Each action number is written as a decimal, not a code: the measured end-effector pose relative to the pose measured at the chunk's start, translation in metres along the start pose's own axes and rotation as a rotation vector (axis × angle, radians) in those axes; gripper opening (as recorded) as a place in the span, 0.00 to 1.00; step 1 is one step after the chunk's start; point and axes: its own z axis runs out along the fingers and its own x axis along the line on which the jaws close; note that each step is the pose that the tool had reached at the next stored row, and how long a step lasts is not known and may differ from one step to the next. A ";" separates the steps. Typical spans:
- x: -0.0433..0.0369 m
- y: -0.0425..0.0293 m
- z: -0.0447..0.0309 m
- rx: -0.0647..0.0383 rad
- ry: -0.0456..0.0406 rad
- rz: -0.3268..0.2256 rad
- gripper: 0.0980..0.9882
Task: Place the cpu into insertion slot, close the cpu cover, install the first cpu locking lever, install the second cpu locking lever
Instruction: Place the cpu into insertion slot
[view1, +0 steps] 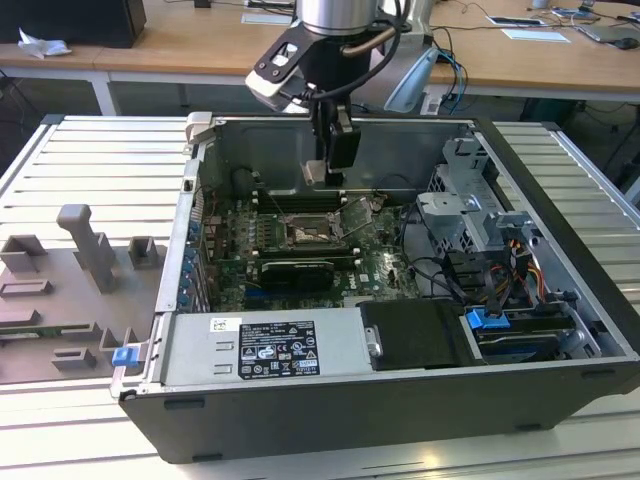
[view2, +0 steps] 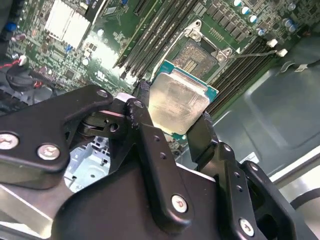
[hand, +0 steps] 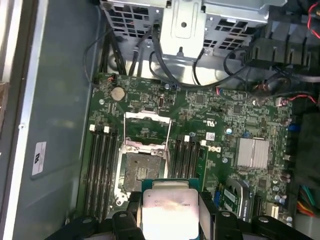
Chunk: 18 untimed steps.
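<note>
Exterior view: a dark grey, open-sided metal computer case (view1: 400, 420) lies on a ribbed pale metal table (view1: 90, 160). A silver and black robot arm reaches down into it from above. Its black gripper (view1: 325, 172) hangs over the green motherboard (view1: 380, 265), above and apart from the insertion slot (view1: 304, 236), a square dark-framed socket with a pale centre. A small pale piece shows at the fingertips.

Second wrist view: the gripper's two black metal fingers (view2: 145, 125) are clamped on the cpu (view2: 177, 100), a small flat square chip with a silver-beige top and a green edge. One finger presses on each of two opposite sides. The chip is held level in the air, clear of the board. The insertion slot (view2: 197, 55) sits beyond it, uncovered, between rows of long black memory slots (view2: 155, 35).

First wrist view: the cpu (hand: 169, 207) is gripped between the fingers (hand: 131, 212), close beside the insertion slot (hand: 140, 170), overlapping its near edge in the picture. The cpu cover (hand: 148, 115), a thin grey metal frame plate with a large opening, stands swung open at the slot's far side.
</note>
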 end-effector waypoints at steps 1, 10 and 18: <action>0.0000 -0.0001 0.0016 0.000 -0.0002 0.006 0.50; 0.0003 -0.0009 0.0214 0.000 -0.0013 0.026 0.50; 0.0004 -0.0015 0.0335 0.000 -0.0020 0.037 0.50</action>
